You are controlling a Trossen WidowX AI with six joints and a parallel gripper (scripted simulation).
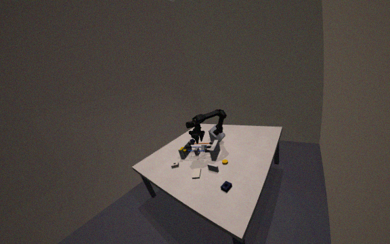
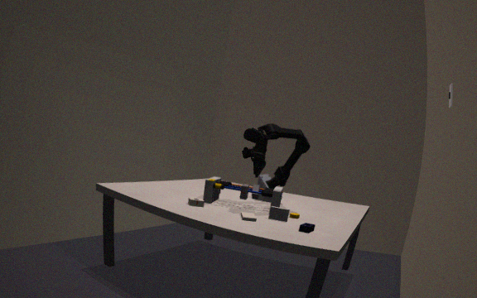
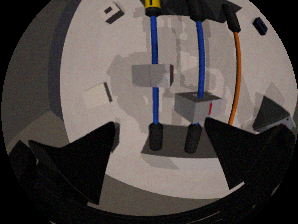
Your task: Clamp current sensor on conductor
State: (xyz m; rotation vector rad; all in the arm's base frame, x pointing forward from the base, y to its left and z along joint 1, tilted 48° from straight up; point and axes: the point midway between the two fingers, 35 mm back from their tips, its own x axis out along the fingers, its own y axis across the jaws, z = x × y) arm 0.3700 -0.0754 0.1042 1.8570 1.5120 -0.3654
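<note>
A grey block with a red mark sits at the middle blue conductor, near its lower end in the wrist view. A second grey block sits around the left blue conductor, whose upper end has a yellow collar. Which block is the task's sensor, whether either is latched, and the marker lettering cannot be told. My gripper is open and empty, above and behind the conductors, touching neither block.
An orange conductor runs beside the blue ones. Two grey end supports hold the conductors. On the table lie a pale pad, a yellow disc, a grey plate, a dark block and a small pale block.
</note>
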